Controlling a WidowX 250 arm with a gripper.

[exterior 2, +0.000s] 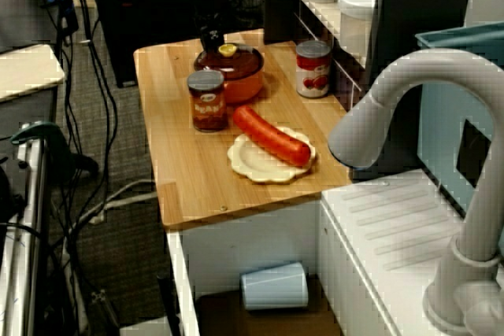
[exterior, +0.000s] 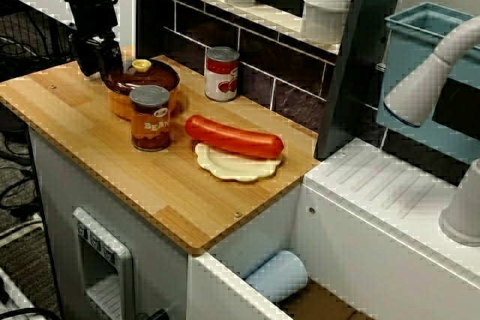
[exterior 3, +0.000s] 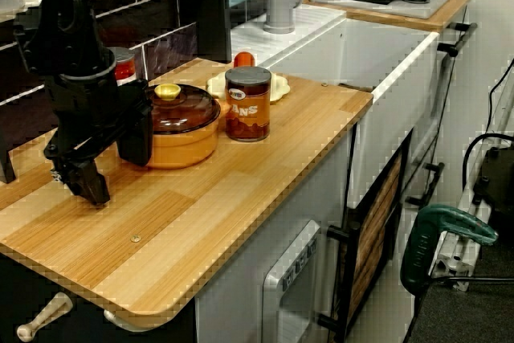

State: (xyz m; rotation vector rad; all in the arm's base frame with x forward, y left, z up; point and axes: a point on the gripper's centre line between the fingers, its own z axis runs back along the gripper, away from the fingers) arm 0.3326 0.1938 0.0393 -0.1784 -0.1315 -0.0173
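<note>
Orange-walled and capped by a brown glass lid [exterior 3: 183, 112] with a yellow knob [exterior 3: 167, 91], the pot [exterior 3: 185, 148] is seen just beside the gripper [exterior 3: 111, 158]. The gripper's black fingers [exterior 3: 135, 130] are spread apart, and nothing is held between them. One finger is set close against the pot's wall; whether it touches cannot be told. Past the pot from the gripper, a beans can [exterior 3: 247, 106] is stood upright on the wooden counter [exterior 3: 225, 198]. Farther off, a red sausage [exterior: 234, 137] is laid across a cream plate [exterior: 225, 168], and a tomato can [exterior: 222, 73] is placed well apart.
</note>
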